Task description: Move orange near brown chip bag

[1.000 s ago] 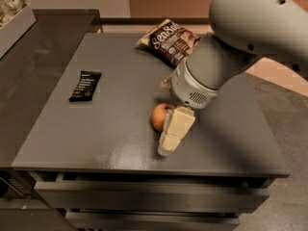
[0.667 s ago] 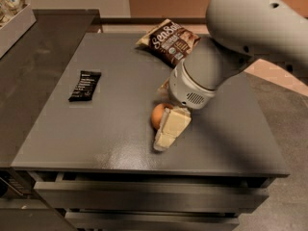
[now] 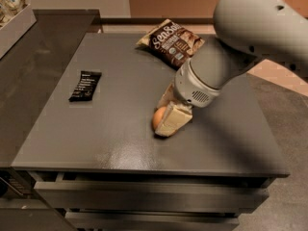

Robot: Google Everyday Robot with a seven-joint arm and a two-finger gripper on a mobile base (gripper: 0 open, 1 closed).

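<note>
Tool (image 3: 169, 121) sits low on the tabletop (image 3: 120, 148), against the orange (image 3: 158, 119) from its 3 o'clock, can't tell if clamped; brown chip bag (image 3: 171, 42) well off at 12; orange looks light, firm, roll-prone, so grip across its middle.

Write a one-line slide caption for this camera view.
End effector down at the orange; brown chip bag lies farther back.

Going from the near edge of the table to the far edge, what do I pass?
orange, with the gripper right at it → black bar wrapper → brown chip bag
</note>
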